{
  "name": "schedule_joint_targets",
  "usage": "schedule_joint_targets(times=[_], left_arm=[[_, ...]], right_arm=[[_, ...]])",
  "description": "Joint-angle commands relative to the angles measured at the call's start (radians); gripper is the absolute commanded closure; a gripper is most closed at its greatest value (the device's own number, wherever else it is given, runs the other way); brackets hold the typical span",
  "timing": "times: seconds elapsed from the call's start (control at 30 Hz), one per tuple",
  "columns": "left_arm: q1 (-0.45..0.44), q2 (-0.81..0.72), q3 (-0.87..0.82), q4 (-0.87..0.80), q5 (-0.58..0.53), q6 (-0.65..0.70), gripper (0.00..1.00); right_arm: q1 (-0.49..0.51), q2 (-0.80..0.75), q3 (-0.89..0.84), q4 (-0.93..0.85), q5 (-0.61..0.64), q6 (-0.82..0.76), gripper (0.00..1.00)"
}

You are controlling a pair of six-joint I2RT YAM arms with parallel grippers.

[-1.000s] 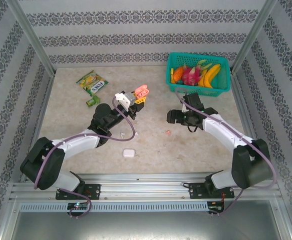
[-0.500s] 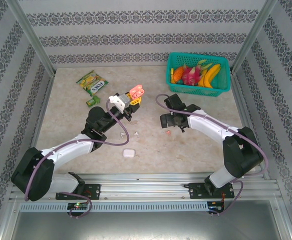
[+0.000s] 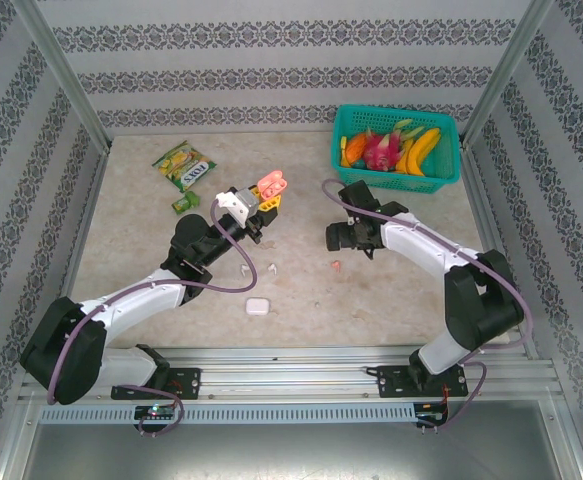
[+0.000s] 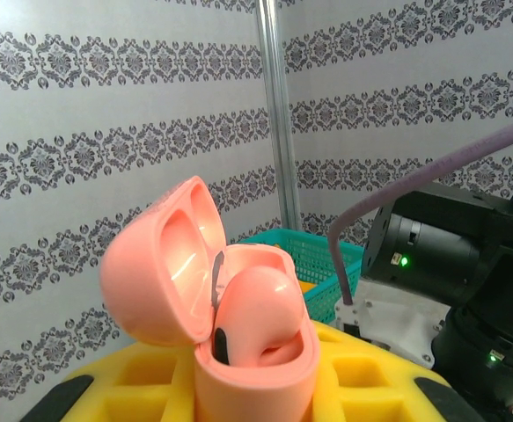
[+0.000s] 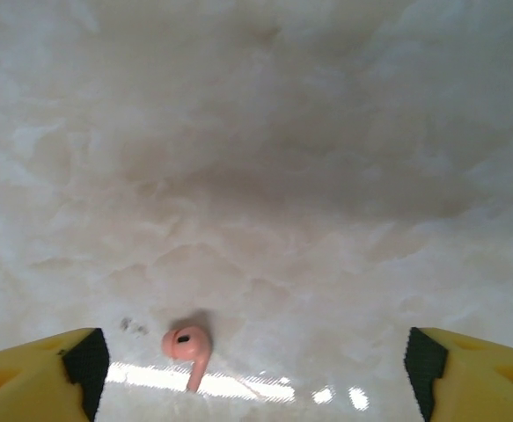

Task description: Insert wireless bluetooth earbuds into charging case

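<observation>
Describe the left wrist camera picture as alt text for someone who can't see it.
An open coral-pink charging case, one pink earbud seated inside, stands clamped between the yellow fingers of the left gripper. Behind it are a patterned wall, a teal basket and the black right arm.

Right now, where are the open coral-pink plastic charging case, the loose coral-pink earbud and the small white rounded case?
open coral-pink plastic charging case (image 4: 247,387), left wrist view, front wall of its base.
loose coral-pink earbud (image 5: 186,343), right wrist view, its rounded head.
small white rounded case (image 3: 258,306), top external view, its top.
</observation>
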Motion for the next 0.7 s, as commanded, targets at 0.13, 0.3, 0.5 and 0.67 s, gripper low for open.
schedule_joint_targets(times=[0.13,0.3,0.5,0.67], left_arm=[[-0.009,-0.031,-0.016,0.006,-0.011,0.018,1.00],[-0.009,-0.031,-0.018,0.005,-0.012,0.015,1.00],[-0.009,-0.027,-0.016,0.003,-0.015,0.016,1.00],[-0.009,-0.020,-0.010,0.003,-0.014,0.017,1.00]], right_arm=[[0.053,0.091,0.056,-0.138,-0.065,-0.042,0.22],[0.064,0.160,0.077,-0.163,-0.049,-0.032,0.27],[0.071,0.204,0.105,-0.158,-0.052,-0.034,0.32],[0.080,0.237,0.135,-0.168,-0.051,-0.056,0.36]])
